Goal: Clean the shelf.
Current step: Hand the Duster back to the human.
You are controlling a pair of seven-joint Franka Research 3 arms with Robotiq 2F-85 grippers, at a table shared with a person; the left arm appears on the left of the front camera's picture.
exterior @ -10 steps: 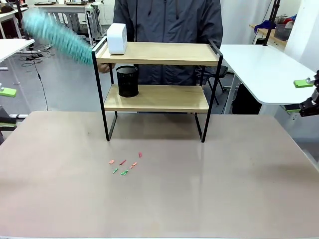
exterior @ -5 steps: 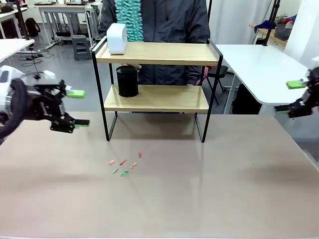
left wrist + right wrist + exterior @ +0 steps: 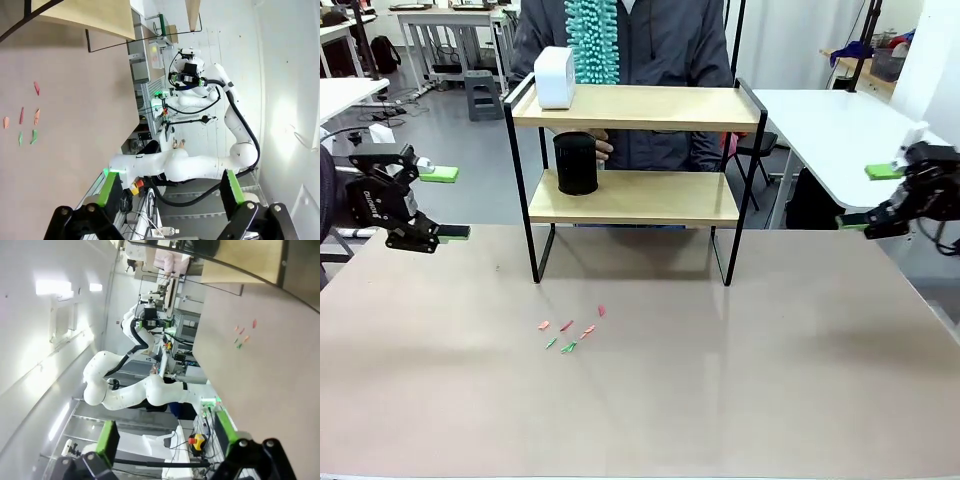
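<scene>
While shelf (image 3: 635, 170) is standing at 12 o'clock on table (image 3: 640, 380), person (image 3: 660, 40) behind it is holding teal duster (image 3: 591, 38) behind top board. White box (image 3: 554, 77) is sitting on top board at 9 o'clock end; black cup (image 3: 575, 163) is sitting on lower board below it. Paper scraps (image 3: 570, 333) are lying on table toward 6 o'clock of shelf. Left gripper (image 3: 430, 203) is hovering at 9 o'clock, jaws wide, holding nothing. Right gripper (image 3: 868, 197) is hovering at 3 o'clock, jaws wide, holding nothing.
</scene>
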